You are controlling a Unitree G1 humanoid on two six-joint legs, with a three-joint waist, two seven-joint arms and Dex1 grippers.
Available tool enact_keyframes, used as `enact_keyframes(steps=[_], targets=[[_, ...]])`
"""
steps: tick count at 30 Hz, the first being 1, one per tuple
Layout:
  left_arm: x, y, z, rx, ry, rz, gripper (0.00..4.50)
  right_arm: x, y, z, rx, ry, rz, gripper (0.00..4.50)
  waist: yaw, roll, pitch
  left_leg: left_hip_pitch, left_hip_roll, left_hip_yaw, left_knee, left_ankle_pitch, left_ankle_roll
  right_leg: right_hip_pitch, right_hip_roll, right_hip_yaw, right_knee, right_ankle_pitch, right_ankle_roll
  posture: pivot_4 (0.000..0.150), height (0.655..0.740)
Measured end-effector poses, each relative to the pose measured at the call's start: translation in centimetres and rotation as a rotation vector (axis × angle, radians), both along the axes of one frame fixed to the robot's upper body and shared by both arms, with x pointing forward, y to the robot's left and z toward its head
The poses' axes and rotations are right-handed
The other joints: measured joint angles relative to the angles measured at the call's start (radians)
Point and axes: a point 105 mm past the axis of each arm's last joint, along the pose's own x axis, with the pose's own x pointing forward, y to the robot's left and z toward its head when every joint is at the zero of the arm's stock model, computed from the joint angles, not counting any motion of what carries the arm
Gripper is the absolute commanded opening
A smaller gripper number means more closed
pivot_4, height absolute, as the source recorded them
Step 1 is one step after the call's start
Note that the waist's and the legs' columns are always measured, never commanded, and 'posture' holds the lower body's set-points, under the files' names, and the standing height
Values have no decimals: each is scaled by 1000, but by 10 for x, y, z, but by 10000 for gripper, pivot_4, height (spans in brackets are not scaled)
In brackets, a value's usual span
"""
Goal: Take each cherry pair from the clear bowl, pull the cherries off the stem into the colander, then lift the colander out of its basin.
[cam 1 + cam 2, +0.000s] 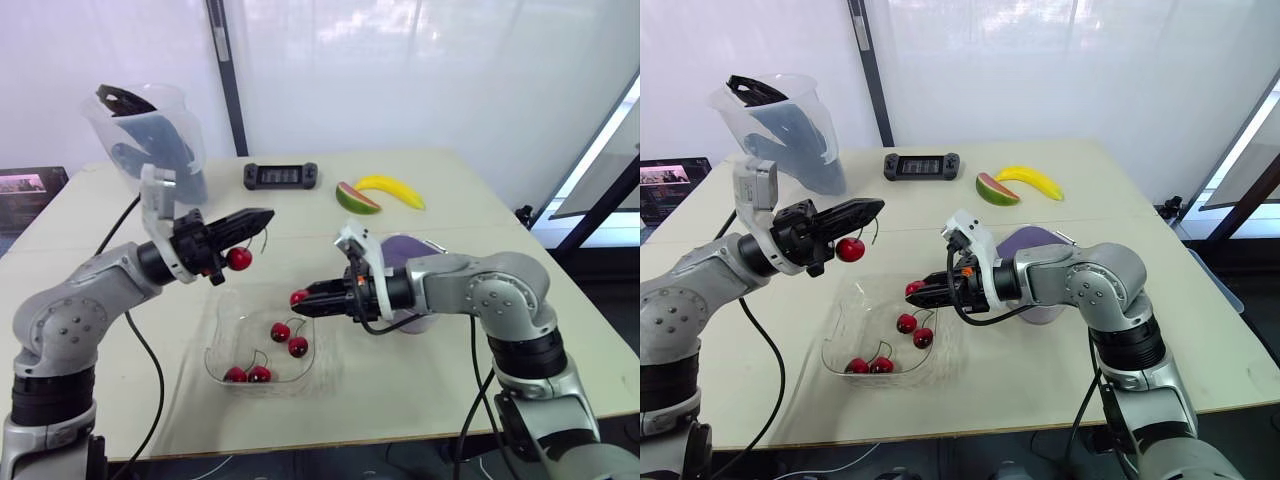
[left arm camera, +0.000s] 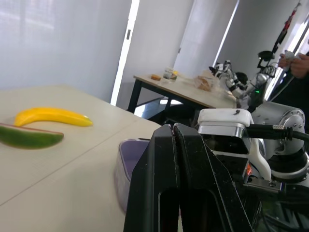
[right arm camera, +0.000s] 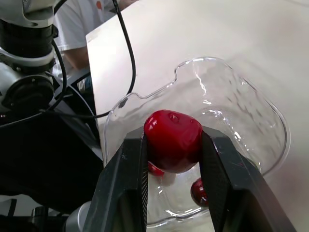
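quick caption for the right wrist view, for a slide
Right gripper shut on a red cherry, held over the clear bowl.

Silver-grey arms tipped with black pincers.
The left arm [image 1: 70, 312] and right arm [image 1: 500, 290] wear rounded metallic-grey shells dotted with small dark screw holes, with black bands between the segments. A white camera housing [image 1: 157, 198] sits at each wrist, behind the left pincer [image 1: 262, 217] and the right pincer [image 1: 300, 296], each made of two long, tapering black fingers. Thin black cables [image 1: 150, 365] loop off both arms.
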Motion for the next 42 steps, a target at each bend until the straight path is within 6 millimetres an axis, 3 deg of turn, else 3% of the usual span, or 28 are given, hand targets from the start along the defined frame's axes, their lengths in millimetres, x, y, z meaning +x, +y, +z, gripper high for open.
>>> enact_keyframes(steps=[6, 10, 13, 15, 21, 24, 25, 30, 31, 34, 39, 42], targets=[[0, 0, 0, -1, -1, 3, 0, -1, -12, 22, 30, -45, 11, 14491, 3, 0, 0, 0, 0, 0, 0, 0, 0, 0, -1, 0, 0, 0, 0, 1500, 7400], [0, 3, 0, -2, -9, 15, 0, 9, -44, 50, -18, -180, -65, 14491, 8, 0, 0, 0, 0, 0, 0, 0, 1, 1, 0, 0, -2, 0, 0, 1500, 7400], [0, 5, -4, 3, -5, 28, 0, 40, -98, 41, -288, -313, -235, 14491, 15, 0, 1, 0, -1, 2, 1, -1, 2, 2, -1, 0, -5, 0, 0, 1500, 7400], [1, 5, -8, 2, 6, 33, 0, 55, -121, 32, -401, -355, -280, 14491, 15, 0, 1, 0, -1, 3, 1, -1, 2, 2, 0, 0, -6, 0, 0, 1500, 7400], [-2, 1, -6, -2, -20, 29, 0, 85, -143, -14, -628, -384, -265, 14491, 4, 0, 2, -1, 1, 3, 0, -1, 2, 1, -1, 1, -6, 0, 0, 1500, 7400], [-2, 3, -12, 8, -6, 41, 0, 95, -148, -30, -688, -388, -261, 14491, 4, 0, 2, -1, 0, 3, 1, -1, 2, 2, -2, 1, -6, 0, 0, 1500, 7400], [-2, 3, -13, 8, -3, 43, 0, 96, -150, -34, -705, -382, -259, 20606, 5, 0, 2, -1, 0, 3, 1, -1, 2, 1, -2, 1, -6, 0, 0, 1500, 7400], [-3, 2, -12, 13, -11, 40, 0, 100, -151, -41, -724, -366, -252, 42487, 13, 0, 2, -1, 0, 2, 1, -1, 2, 2, -2, 0, -6, 0, 0, 1500, 7400], [-4, 2, -12, 13, -11, 39, 0, 100, -151, -41, -726, -368, -250, 44241, 15, 0, 2, -1, 0, 2, 1, -1, 2, 2, -2, 0, -6, 0, 0, 1500, 7400], [-5, 1, -11, 17, -20, 35, 0, 97, -152, -24, -712, -381, -258, 44241, 23, 1, 3, -1, 0, 3, 1, -1, 2, 2, -2, 0, -6, 0, 0, 1500, 7400], [-6, -1, -8, 12, -29, 33, 0, 78, -132, 42, -555, -481, -249, 44241, 25, 1, 4, -1, 1, 1, 1, -1, 2, 2, -1, 0, -6, 0, 0, 1500, 7400], [-6, -1, -7, 5, -28, 30, 0, 65, -117, 52, -438, -434, -221, 44241, 25, 1, 4, -1, 0, 2, 2, -1, 2, 2, -2, 0, -5, 0, 0, 1500, 7400]])
